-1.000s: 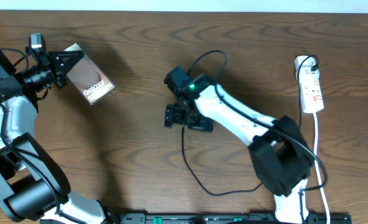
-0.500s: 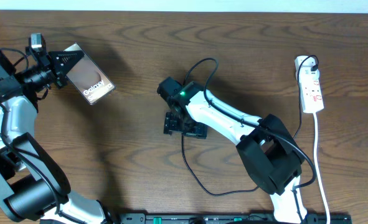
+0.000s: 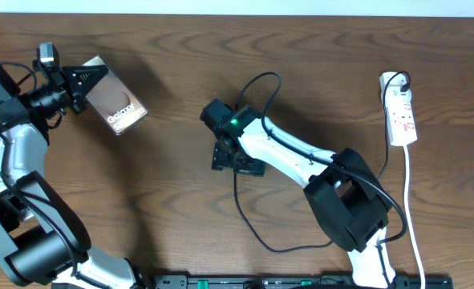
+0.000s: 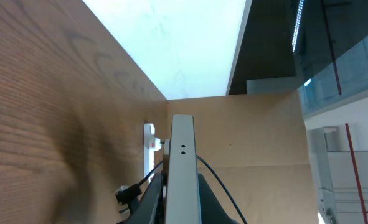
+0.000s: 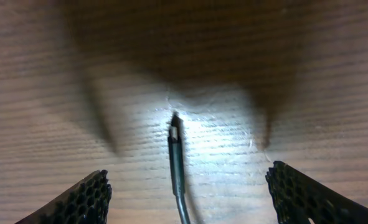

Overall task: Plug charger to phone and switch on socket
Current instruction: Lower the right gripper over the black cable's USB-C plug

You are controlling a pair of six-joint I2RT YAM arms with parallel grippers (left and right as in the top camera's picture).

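Right jaws shifted, now straddling charger (image 5: 177, 163).

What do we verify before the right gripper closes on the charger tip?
1. Plug tip between the fingers of the right gripper: ok, roughly centred, lying on the table.
2. Right gripper open and empty: ok.
3. Phone secured in left gripper: ok, clamped at one end.
4. Phone port facing the plug: cannot tell, port not visible.
5. Cable slack: ok, loose loop on the table in the overhead view.
6. Power strip switch state: cannot tell, too small.
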